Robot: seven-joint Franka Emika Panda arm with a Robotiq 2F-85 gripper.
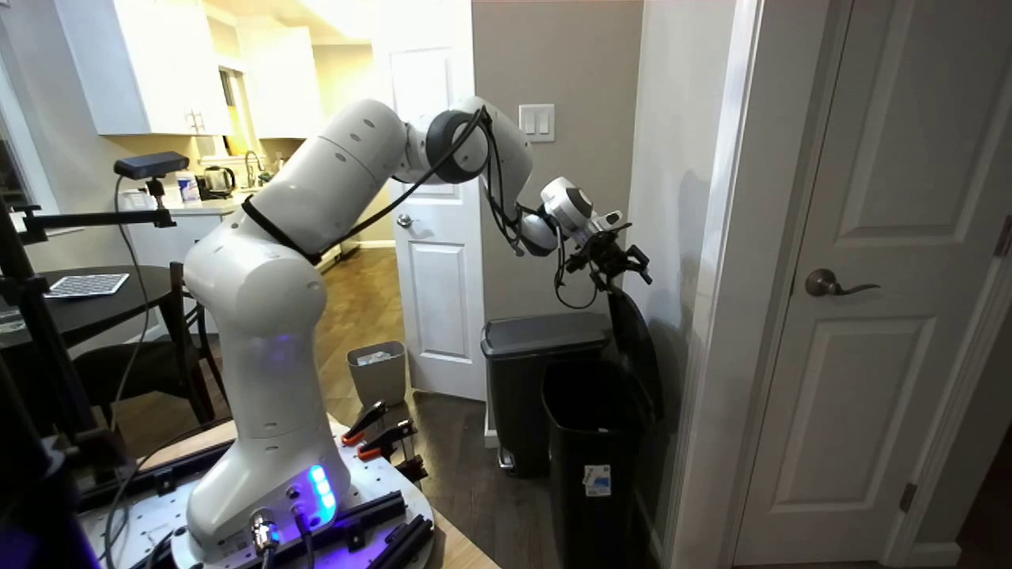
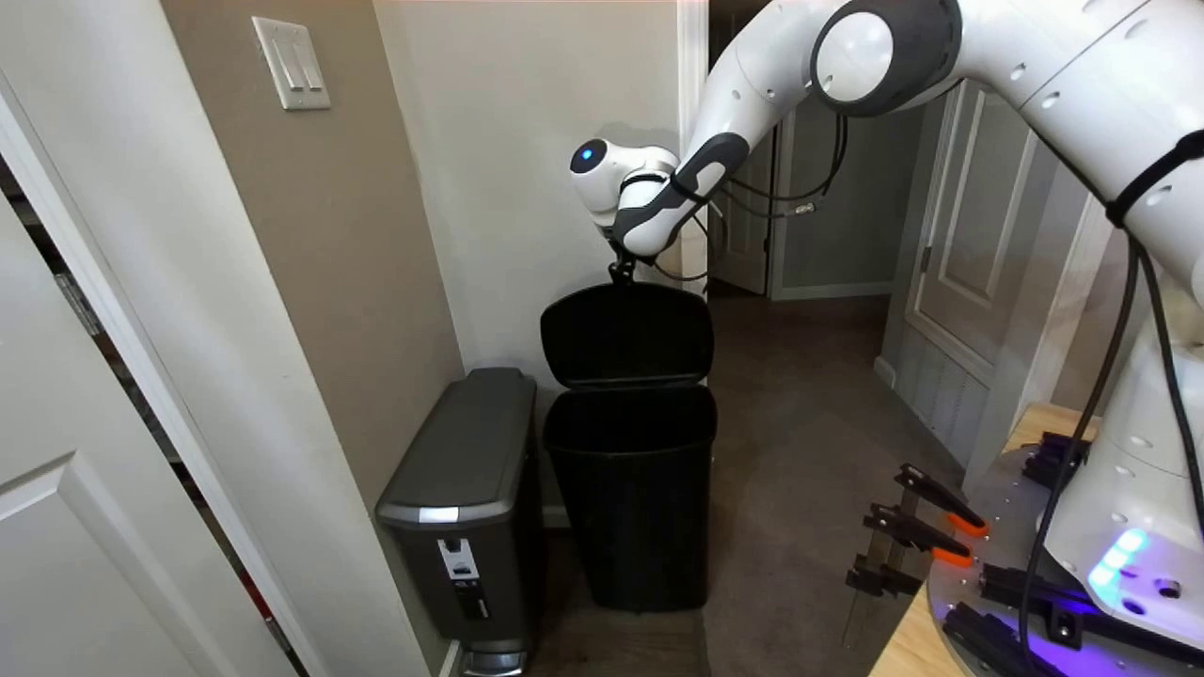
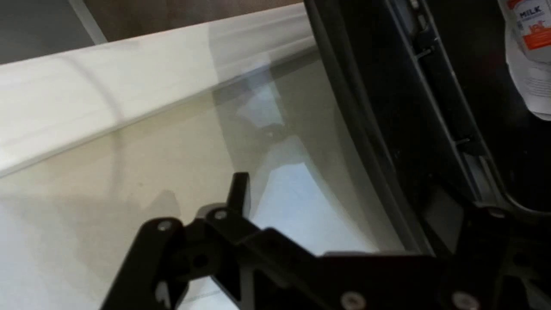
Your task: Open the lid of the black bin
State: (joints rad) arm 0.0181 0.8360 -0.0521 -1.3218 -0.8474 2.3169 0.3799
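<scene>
One round-cornered black lid (image 2: 627,335) stands raised on the black bin (image 2: 632,527), the hand (image 3: 339,183) spread wide.

Both exterior views look down on the black bin (image 2: 635,536) from well back, on different sides, sharing it and the arm (image 1: 273,348); the wrist view, far nearer, faces down beside the bin's inside.

Black lid (image 2: 627,331), black bin (image 2: 630,536), black claw (image 1: 624,276); white arm (image 1: 340,178); dark-grey pedal bin (image 2: 466,442); black, orange clamps (image 2: 908,527).
</scene>
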